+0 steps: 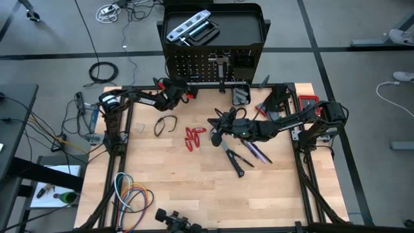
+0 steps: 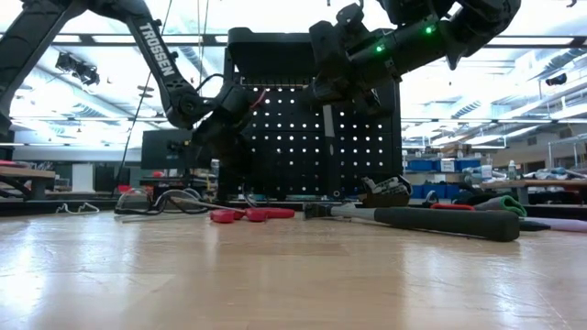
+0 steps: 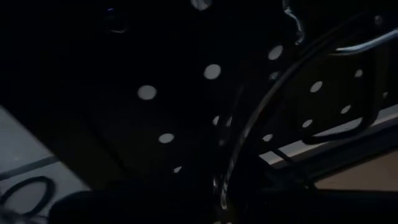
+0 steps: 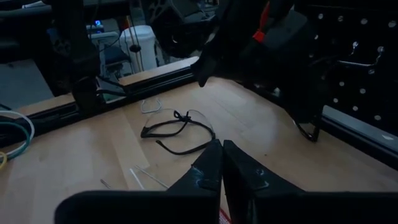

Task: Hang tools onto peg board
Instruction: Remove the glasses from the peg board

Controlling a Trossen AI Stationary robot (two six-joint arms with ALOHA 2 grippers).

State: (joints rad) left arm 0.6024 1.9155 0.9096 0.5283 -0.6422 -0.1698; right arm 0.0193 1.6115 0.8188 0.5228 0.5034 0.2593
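Closest to me in the low view, the wooden tabletop (image 2: 275,275) runs out to a pair of black-handled cutters (image 2: 440,222) lying on its side at the right, with red-handled pliers (image 2: 252,214) lying flat further left. From above I see those pliers (image 1: 193,138) near the table's middle, a pair of safety glasses (image 1: 165,125) to their left, and dark long-handled tools (image 1: 236,158) lying crossed just below my right arm.

My right gripper (image 1: 217,133) hangs over the middle of the table; its own camera shows the two fingers (image 4: 214,163) pressed together, and it is most likely grasping something thin, the glasses (image 4: 180,130) lying beyond it.

Further back, my left gripper (image 1: 183,90) is up against the left part of the peg board (image 1: 207,68). Its wrist view is dark, showing only the board's holes (image 3: 211,71) and a wire hook (image 3: 357,43); I cannot tell whether it is clenched or grasping anything.

A hammer (image 1: 222,70) hangs on the board. Farthest off, the silver level (image 1: 187,26) lies in the stand's top tray (image 1: 249,29).
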